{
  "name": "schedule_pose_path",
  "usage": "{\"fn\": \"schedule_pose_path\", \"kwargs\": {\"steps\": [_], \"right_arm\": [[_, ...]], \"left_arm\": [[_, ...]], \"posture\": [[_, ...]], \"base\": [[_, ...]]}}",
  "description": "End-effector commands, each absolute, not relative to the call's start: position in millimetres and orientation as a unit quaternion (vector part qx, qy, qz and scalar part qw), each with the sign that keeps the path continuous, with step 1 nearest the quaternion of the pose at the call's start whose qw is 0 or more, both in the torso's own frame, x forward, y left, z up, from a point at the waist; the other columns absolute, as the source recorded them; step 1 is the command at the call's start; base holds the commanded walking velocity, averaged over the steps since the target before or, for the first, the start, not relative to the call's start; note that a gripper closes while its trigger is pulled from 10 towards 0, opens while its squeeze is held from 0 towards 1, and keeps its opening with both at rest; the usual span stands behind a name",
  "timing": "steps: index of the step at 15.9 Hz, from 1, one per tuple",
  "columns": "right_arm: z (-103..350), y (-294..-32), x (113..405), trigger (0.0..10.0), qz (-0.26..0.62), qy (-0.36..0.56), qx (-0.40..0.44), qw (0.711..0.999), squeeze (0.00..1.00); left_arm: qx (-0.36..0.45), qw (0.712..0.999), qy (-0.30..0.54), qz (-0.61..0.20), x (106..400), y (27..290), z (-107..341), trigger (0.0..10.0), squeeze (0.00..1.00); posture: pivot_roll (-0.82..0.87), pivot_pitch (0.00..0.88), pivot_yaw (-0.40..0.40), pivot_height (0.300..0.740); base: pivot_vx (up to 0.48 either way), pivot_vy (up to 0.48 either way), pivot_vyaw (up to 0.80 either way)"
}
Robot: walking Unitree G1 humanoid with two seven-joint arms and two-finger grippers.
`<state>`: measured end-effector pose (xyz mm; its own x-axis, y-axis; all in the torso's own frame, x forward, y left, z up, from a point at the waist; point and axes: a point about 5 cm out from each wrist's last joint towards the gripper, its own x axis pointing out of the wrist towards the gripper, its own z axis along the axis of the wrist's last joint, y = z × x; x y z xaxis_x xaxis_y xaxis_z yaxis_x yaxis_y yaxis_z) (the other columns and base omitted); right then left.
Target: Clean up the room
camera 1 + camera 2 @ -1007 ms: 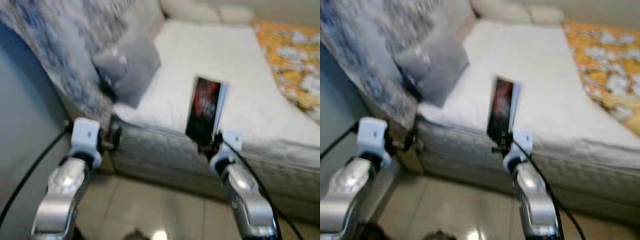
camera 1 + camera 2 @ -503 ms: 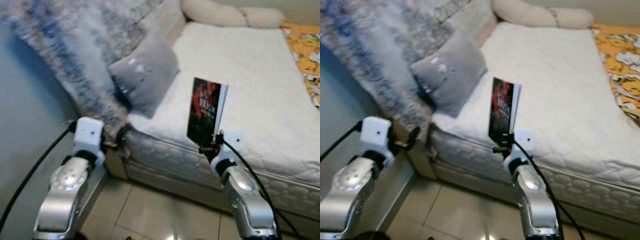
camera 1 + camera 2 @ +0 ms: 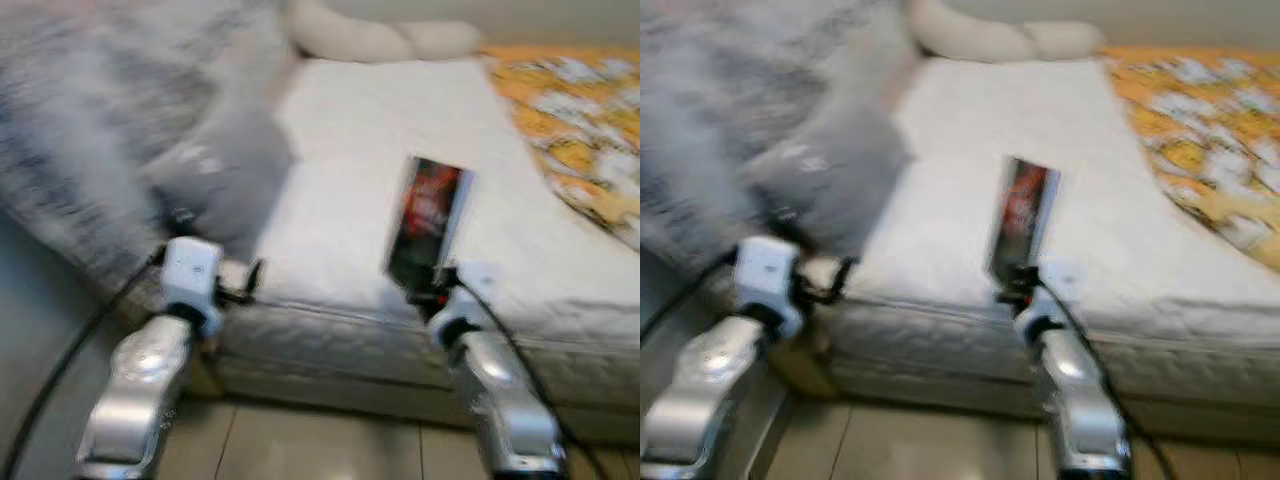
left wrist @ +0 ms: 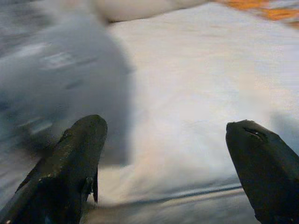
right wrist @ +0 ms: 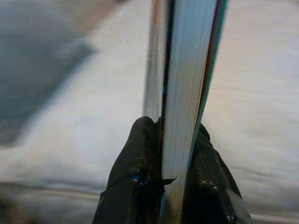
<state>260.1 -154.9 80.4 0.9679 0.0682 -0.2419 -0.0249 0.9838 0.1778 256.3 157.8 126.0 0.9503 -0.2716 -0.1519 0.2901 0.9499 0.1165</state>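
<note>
Black-and-red paperback book (image 3: 427,222) stands upright, pinched in the right gripper (image 5: 174,154), white quilted mattress (image 3: 360,150) beyond; left gripper (image 4: 163,154) spread, empty. Carrying step; next, find its place.

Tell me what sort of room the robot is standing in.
Most likely a bedroom: a white quilted mattress takes up most of the view, with a grey square cushion and a cream bolster pillow lying on it, above a tiled floor.

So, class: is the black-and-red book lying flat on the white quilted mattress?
No: the black-and-red book stands upright, pinched at its lower edge by the right gripper, above the white quilted mattress.
</note>
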Motion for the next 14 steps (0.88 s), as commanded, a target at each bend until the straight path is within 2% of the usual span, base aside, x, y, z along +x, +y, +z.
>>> {"fn": "schedule_pose_path", "kwargs": {"steps": [1,9,14], "right_arm": [[93.4,-149.2,265.0,10.0,0.033,0.095,0.087,0.991,0.00],[99.9,-145.1,270.7,10.0,0.071,0.084,0.059,0.992,0.00],[100.2,-142.1,273.1,10.0,0.087,0.087,0.052,0.991,0.00]], "left_arm": [[0.077,0.986,0.068,-0.129,256.7,167.0,127.1,10.0,0.14],[0.031,0.994,0.071,-0.082,257.5,175.5,122.5,10.0,0.15],[0.035,0.994,0.076,-0.074,252.3,177.3,119.4,10.0,0.15]], "posture": [[0.02,0.000,0.034,0.740],[0.02,0.000,0.013,0.740],[0.03,0.000,-0.004,0.740]], "base": [[0.292,0.000,0.00],[0.294,0.000,0.00],[0.299,0.000,0.00]]}}
